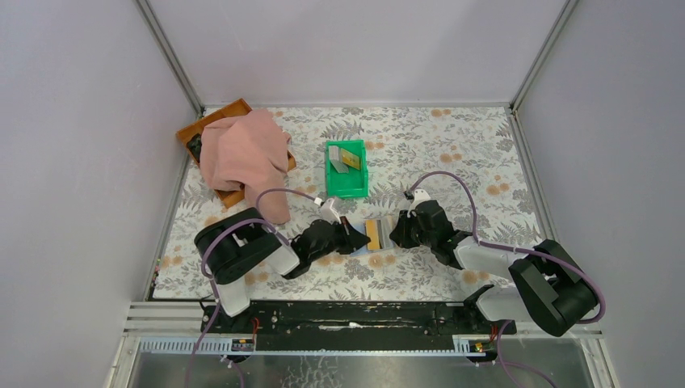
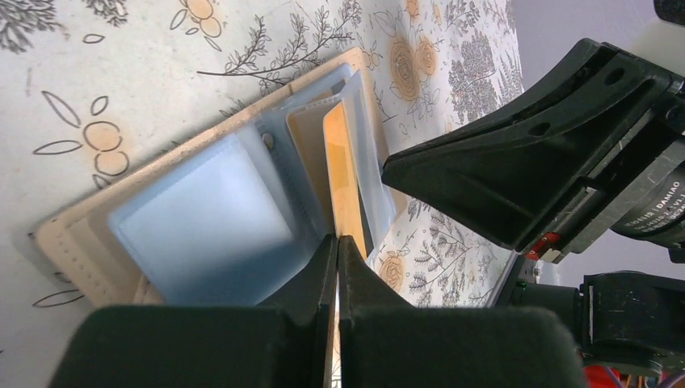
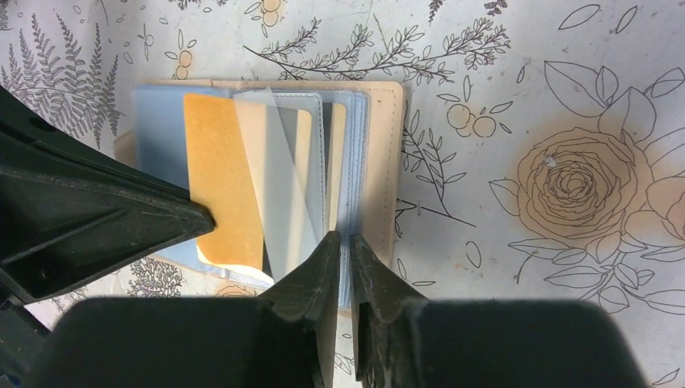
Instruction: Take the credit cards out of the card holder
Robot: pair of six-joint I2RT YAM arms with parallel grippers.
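The card holder [image 1: 385, 229] lies open on the floral table between my two grippers, pale blue sleeves up, tan edge showing [image 3: 391, 137]. A yellow card [image 3: 220, 174] with a dark stripe sticks partly out of a sleeve. My left gripper [image 1: 361, 240] is shut on that card's edge [image 2: 342, 174], jaws together [image 2: 338, 242]. My right gripper [image 1: 397, 234] is shut on the holder's pale blue sleeve pages [image 3: 343, 240] at their near edge. The holder's empty left sleeve [image 2: 210, 210] faces the left wrist camera.
A green plastic bin [image 1: 333, 178] stands behind the holder with a grey card [image 1: 339, 165] and a yellow one [image 1: 350, 158] in it. A pink cloth [image 1: 246, 153] drapes over a brown tray [image 1: 212, 123] at the back left. Walls close the table's sides.
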